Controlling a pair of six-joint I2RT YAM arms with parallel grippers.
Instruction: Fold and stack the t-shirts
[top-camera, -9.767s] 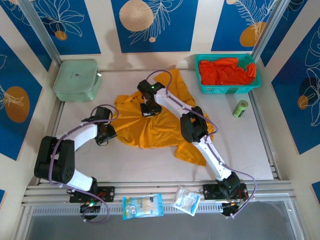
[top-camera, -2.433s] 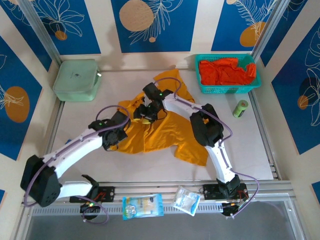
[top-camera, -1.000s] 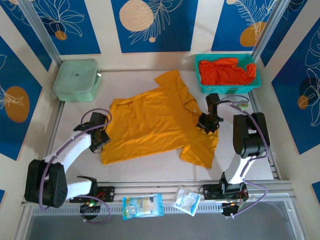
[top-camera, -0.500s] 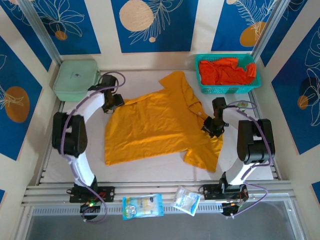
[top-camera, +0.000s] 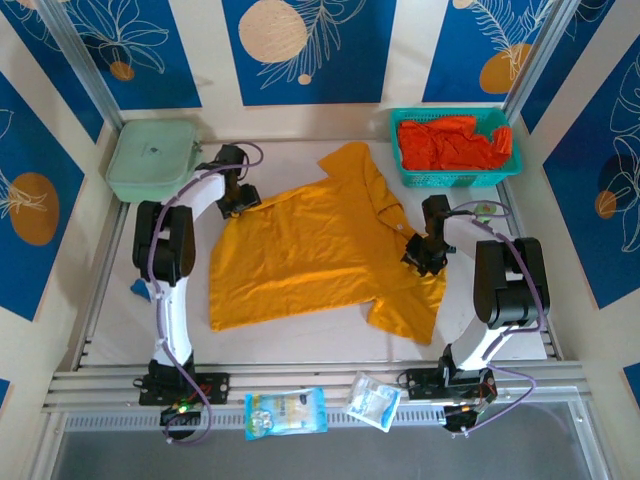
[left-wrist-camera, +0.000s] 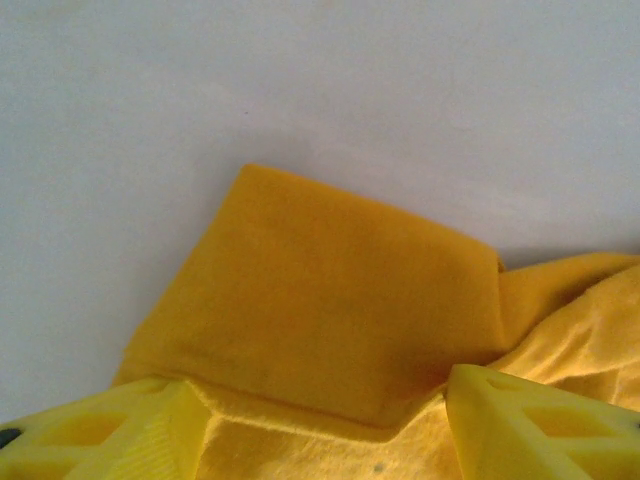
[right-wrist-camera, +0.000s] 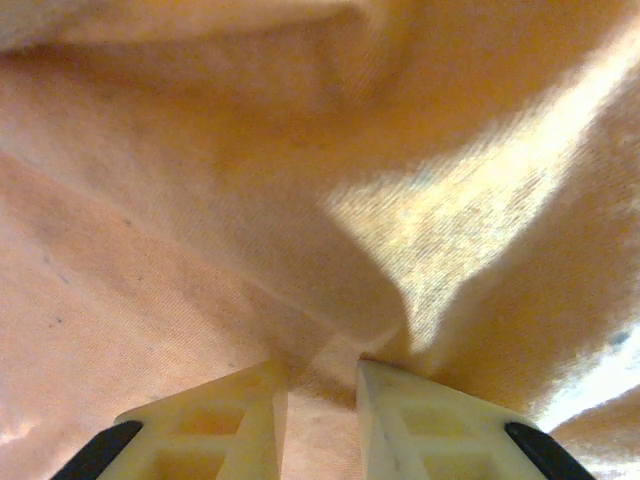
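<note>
Backdrop: blue-and-cream panelled walls (top-camera: 300, 50) enclose a pale table (top-camera: 290, 345).
Far left: pale green box (top-camera: 152, 160), lid on, in the table's far-left corner.
Left gripper (top-camera: 240, 196): at the far-left hem corner (left-wrist-camera: 330, 290) of the mustard-yellow t-shirt (top-camera: 310, 255), just right of the box. Wrist view shows the jaws standing wide apart. The folded-over hem corner lies between them, not pinched.
Mustard-yellow t-shirt: spread out mid-table between the two grippers, collar toward the far right, hem toward the near left. One sleeve points far, toward the basket.
Right gripper (right-wrist-camera: 322, 375): on the shirt's right edge, near the collar. Jaws nearly together, a ridge of yellow cloth nipped in the narrow gap.
Far right: teal basket (top-camera: 455, 181) in the far-right corner, red-orange t-shirts (top-camera: 450, 143) heaped inside, unfolded.
</note>
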